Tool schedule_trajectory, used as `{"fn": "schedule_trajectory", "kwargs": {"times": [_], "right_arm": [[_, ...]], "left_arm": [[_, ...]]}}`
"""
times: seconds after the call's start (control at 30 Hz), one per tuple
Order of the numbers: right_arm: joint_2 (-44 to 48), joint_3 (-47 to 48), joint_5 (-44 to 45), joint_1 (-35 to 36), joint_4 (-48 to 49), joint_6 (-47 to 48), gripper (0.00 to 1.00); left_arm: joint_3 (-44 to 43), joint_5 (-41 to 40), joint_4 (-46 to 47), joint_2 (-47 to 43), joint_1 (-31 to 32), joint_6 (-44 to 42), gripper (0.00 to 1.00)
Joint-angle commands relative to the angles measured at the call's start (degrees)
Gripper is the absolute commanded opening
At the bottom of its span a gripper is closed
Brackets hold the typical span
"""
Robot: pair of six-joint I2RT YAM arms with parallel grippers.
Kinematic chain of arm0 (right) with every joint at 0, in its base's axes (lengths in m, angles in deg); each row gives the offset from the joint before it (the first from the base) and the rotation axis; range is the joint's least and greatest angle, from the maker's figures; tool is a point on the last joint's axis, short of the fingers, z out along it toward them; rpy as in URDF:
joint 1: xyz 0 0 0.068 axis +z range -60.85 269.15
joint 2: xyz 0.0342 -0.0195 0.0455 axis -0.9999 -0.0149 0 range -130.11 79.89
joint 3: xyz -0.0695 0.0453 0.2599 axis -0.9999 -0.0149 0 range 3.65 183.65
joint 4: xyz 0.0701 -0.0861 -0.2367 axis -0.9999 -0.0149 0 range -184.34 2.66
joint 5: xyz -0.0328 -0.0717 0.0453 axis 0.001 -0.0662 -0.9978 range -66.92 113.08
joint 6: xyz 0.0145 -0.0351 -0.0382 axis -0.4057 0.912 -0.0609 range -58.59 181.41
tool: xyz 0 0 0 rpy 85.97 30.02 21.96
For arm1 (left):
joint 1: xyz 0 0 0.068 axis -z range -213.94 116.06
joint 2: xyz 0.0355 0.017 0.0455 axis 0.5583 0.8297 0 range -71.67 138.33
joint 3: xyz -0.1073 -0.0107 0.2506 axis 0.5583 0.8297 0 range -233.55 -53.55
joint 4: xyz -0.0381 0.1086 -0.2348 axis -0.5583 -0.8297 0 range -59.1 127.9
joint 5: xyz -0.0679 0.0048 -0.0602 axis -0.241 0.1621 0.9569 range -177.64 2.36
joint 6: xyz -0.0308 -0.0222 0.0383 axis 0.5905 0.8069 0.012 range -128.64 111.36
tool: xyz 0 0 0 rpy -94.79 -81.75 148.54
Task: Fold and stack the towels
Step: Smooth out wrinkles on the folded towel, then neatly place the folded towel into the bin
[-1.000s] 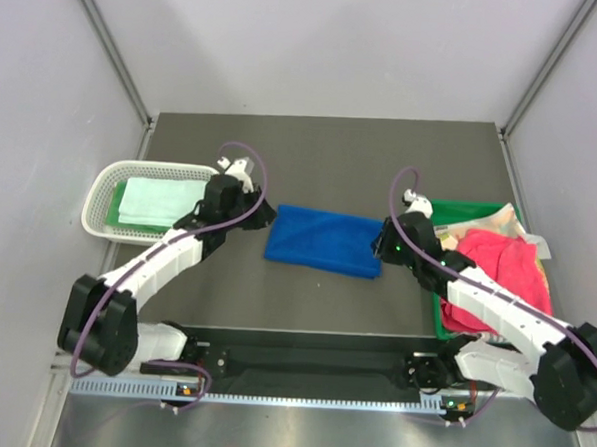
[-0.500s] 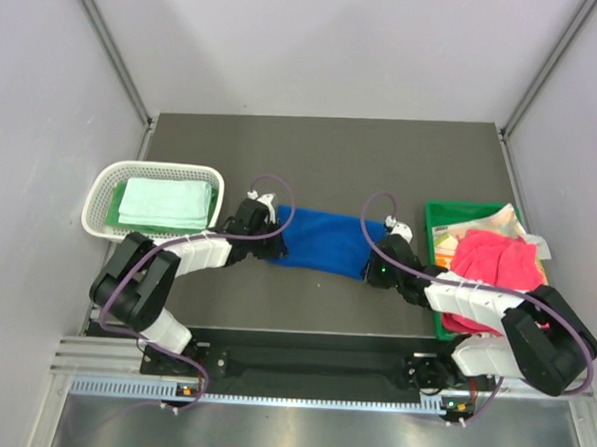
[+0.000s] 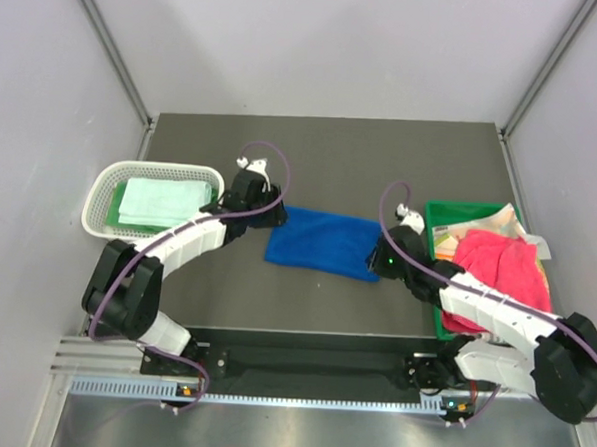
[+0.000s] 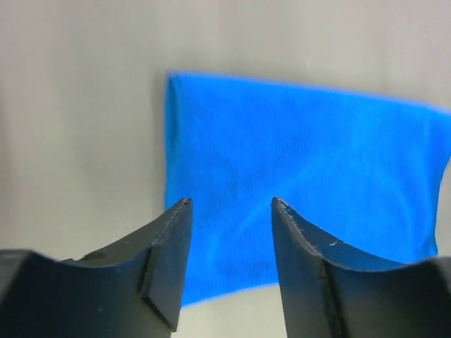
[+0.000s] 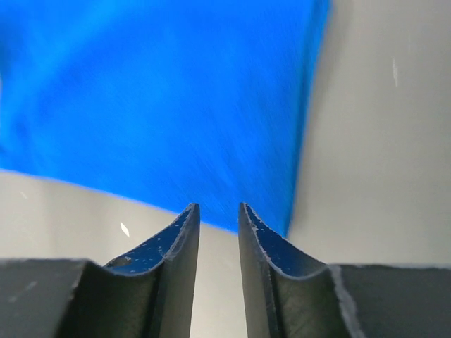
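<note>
In the middle of the table (image 3: 332, 155), the royal blue towel (image 3: 325, 242) is lying flat; my left gripper (image 4: 229, 211) is hovering open over its left end, my right gripper (image 5: 218, 211), only slightly open, over its right end, both empty.

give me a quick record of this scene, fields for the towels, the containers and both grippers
centre towel: royal blue folded cloth towel, flat on the dark grey table
left container: white mesh plastic basket, holds a pale mint folded towel
right container: green plastic bin, holds a crumpled pink-red towel
left gripper: open, empty, over the blue towel's left end
right gripper: narrowly open, empty, over the blue towel's right end
</note>
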Motion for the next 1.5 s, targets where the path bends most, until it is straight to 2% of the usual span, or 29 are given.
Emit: {"fn": "schedule_trajectory", "kwargs": {"times": [0.0,0.07,0.13,0.2,0.37,0.57,0.73,1.07,1.17,1.27,1.3,1.37,1.4,1.47], "right_arm": [[-4.08,8.02,4.97,-0.68,-1.08,4.49,0.29],[-10.04,12.15,5.5,-1.12,-0.9,6.35,0.31],[-14.1,15.4,6.47,-1.39,0.15,8.55,0.36],[-19.55,16.9,7.26,-1.65,1.46,9.51,0.37],[-28.96,17.45,6.74,-5.07,2.78,9.52,0.36],[-28.45,11.64,2.96,-10.96,5.51,8.64,0.3],[-27.74,10.67,0.67,-11.67,6.66,8.55,0.28],[-25.72,11.2,-1.52,-11.85,7.45,8.9,0.28],[-25.72,11.55,-2.93,-11.76,7.88,9.34,0.28],[-25.46,11.37,-4.07,-11.76,8.41,9.52,0.28],[-25.37,11.46,-4.34,-11.85,8.5,9.61,0.28],[-24.85,11.46,-5.82,-11.85,8.76,9.69,0.28],[-24.58,11.37,-6.53,-11.85,8.85,9.78,0.28],[-23.27,11.29,-8.45,-11.85,9.2,9.35,0.27]], "left_arm": [[-3.27,-3.81,-4.26,3.84,-2.47,-1.35,0.56],[-3.8,-2.59,-4.35,6.13,-3.53,-1.87,0.61],[-3.89,4.51,-2.6,8.23,-4.94,-2.92,0.65],[-5.89,9.6,-3.73,11.38,-6.35,-3.02,0.66],[-4.59,13.85,-2.07,12.55,-7.66,-2.58,0.68],[-3.45,17.98,-2.06,13.69,-8.02,-2.93,0.69],[-2.31,19.74,-1.8,15.36,-7.84,-2.32,0.69],[-1.95,11.4,-1.54,19.49,-1.96,0.93,0.66],[-2.04,10.25,-0.84,20.37,-0.64,2.52,0.61],[-2.3,9.72,-0.48,20.63,-0.11,3.48,0.43],[-2.22,9.38,-0.57,20.37,-0.02,3.75,0.27],[-2.83,8.32,-1.7,19.32,0.15,3.84,0.11],[-3.35,7.71,-2.32,18.79,0.24,3.75,0.0],[-5.02,5.43,-4.08,17.04,0.68,3.31,0.0]]}}
